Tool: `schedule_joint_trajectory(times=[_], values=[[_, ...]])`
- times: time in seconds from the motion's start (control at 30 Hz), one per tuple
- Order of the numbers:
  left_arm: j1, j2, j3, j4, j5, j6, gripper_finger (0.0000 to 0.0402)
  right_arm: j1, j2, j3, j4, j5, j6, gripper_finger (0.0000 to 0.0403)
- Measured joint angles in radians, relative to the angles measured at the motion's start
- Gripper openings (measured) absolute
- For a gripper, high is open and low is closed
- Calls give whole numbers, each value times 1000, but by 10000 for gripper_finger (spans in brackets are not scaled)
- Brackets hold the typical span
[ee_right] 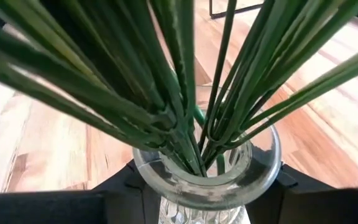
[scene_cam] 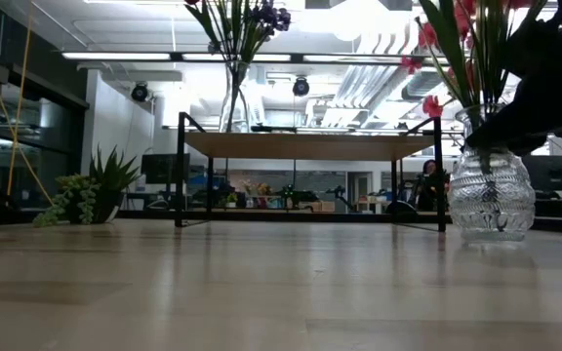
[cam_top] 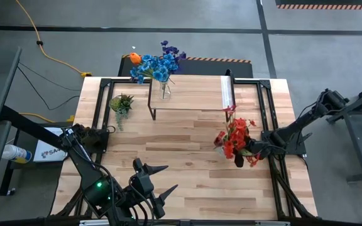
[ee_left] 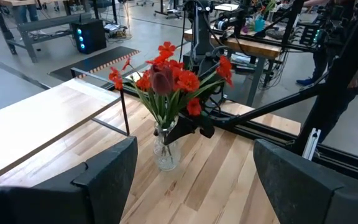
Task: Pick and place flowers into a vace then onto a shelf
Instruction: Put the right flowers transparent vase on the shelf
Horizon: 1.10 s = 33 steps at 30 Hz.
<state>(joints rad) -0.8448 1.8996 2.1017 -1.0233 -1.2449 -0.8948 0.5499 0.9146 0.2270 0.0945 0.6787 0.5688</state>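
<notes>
High view: the right claw [cam_top: 251,149] reaches in from the right edge of the tabletop [cam_top: 187,188] to the red flowers [cam_top: 236,139], which stand in a glass vase right of centre. The shelf [cam_top: 190,94] sits at the far side, with a second vase of blue flowers [cam_top: 157,64] on its left end. The left claw [cam_top: 159,182] waits near the front edge, fingers apart.

Low view: the vase [scene_cam: 491,195] rests on the tabletop; a dark claw grips its neck.

Left wrist view: only this one shows the whole red bunch upright.

Right wrist view: only here is it clear that the fingers are clamped on either side of the neck, below the rim. Smooth glass may slip or tip when lifted, and the tall blooms could catch the shelf
</notes>
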Motion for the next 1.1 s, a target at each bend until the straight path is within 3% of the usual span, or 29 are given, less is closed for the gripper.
schedule_joint_trajectory(times=[0.3, 0.6, 0.83, 1.1], values=[[0, 0, 0, 0, 0, 0, 353, 0, 0, 120, -38, 3, -125, 155], [0, 0, 0, 0, 54, 0, 353, 0, 0, 362, -356, 23, -223, 155], [0, 0, 0, 0, 89, 1, 353, -5, -2, 549, -539, 112, -341, 155], [0, 0, 0, 0, 184, 83, 353, -106, -61, 691, -670, 138, -464, 155]])
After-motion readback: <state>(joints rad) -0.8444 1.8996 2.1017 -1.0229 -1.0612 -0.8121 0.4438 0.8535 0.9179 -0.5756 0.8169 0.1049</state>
